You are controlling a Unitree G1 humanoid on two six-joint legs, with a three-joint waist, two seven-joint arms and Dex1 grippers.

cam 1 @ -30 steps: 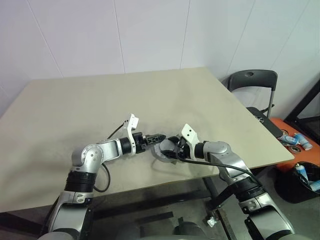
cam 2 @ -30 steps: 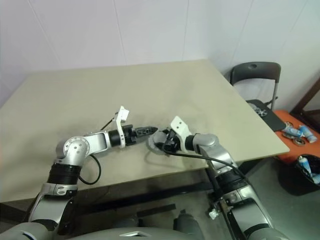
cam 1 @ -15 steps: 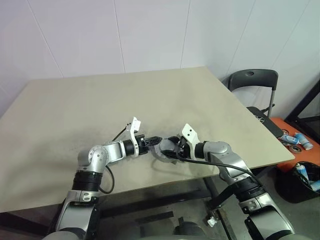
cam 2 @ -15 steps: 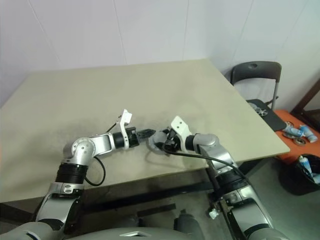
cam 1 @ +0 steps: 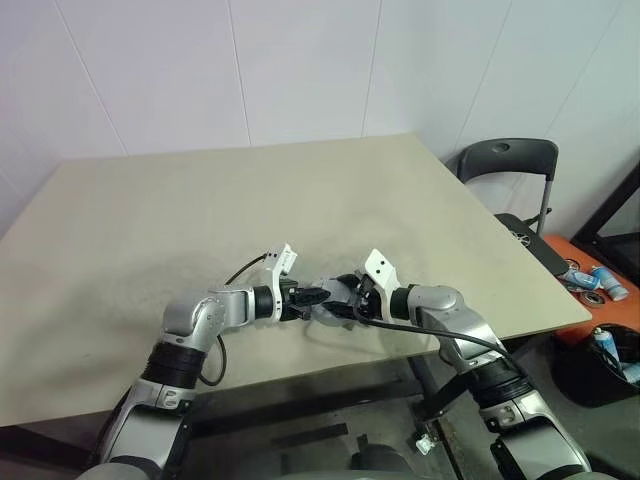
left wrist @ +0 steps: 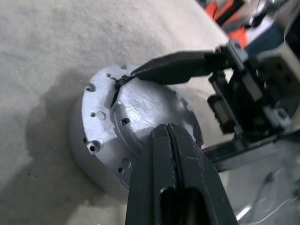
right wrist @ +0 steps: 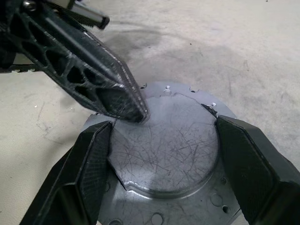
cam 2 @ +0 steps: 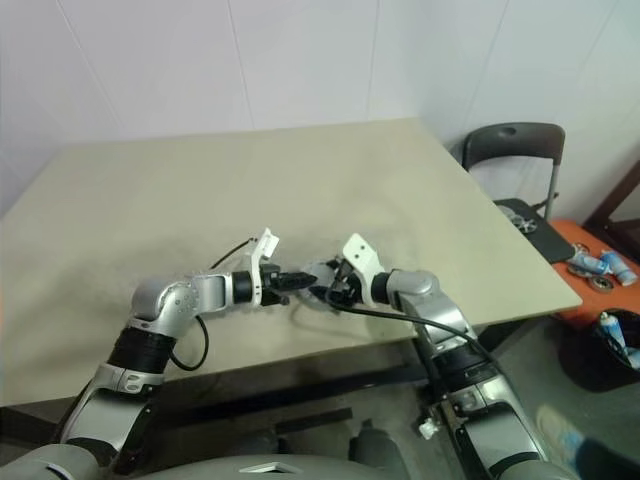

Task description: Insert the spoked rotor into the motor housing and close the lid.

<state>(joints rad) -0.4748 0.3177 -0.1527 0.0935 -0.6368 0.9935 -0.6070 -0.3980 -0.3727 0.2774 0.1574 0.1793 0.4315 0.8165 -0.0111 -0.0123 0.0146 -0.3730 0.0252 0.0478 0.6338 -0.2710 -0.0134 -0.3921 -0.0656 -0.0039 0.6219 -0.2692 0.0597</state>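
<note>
Two robot arms are meeting near the front edge of a beige worktop (cam 1: 250, 200). Between them a round grey metal assembly, the motor housing (left wrist: 93, 154) with the lid (right wrist: 168, 140) seated on top, is sitting flat on the worktop. The right gripper (right wrist: 164, 136) is straddling it, its two black jaws standing wide apart and pressing on opposite edges of the lid's raised centre. The left gripper (left wrist: 169, 136) is reaching in from the other side, its jaws closed tight together with nothing between them, the tip resting on or just above the lid's scratched top face. Beyond the worktop's far right corner, a dark folding chair (cam 1: 505, 165) is standing by the white wall
</note>
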